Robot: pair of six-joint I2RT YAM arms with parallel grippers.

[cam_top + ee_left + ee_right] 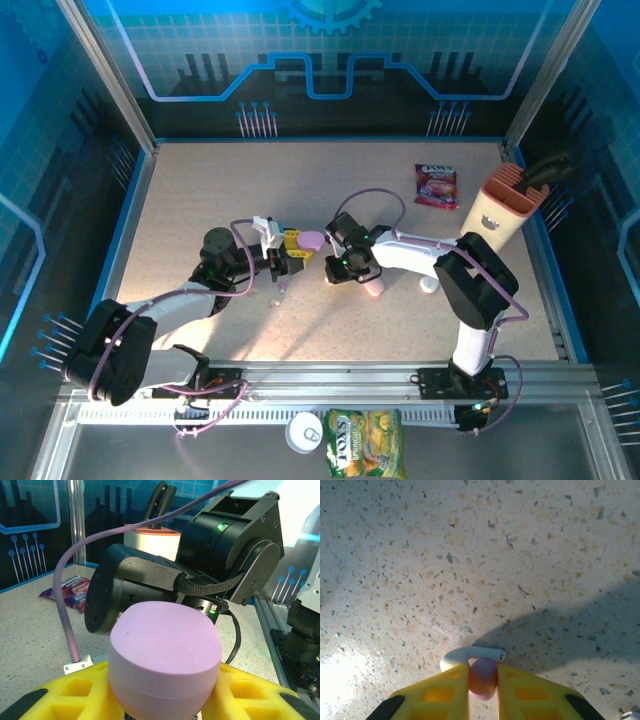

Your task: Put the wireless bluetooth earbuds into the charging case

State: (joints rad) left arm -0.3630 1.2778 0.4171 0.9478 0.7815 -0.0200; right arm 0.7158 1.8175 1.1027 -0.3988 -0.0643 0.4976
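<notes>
Two grippers are near mid-table, their tips close together as seen from above but the left's well higher than the right's.

**Left:** the left gripper is clamped on a lilac, pebble-shaped plastic charging case. The case sits between the yellow padded fingers and projects beyond them toward the right arm. From above, its broad axis runs roughly left to right. A seam circles its lower body and no open socket is visible, so whether the lid is up cannot be told.

**Right:** the right gripper is closed on a small, rounded, pinkish-lilac plastic earbud. The earbud is pinched at the very fingertips, close over the speckled beige table. Its long axis appears to lie along the fingers, pointing out past the tips and down at the table rather than across at the case. A white curved piece, too small to identify, lies at the fingertips, touching or nearly so.

**Governing relation:** in the top view the earbud lies just right of the case and slightly nearer the arm bases. The case is therefore up and to the left of the right gripper, which is the one carrying the earbud. The coming move likely requires turning the earbud's axis toward the case's receiving face, or the case toward the earbud, before the two come together.
</notes>
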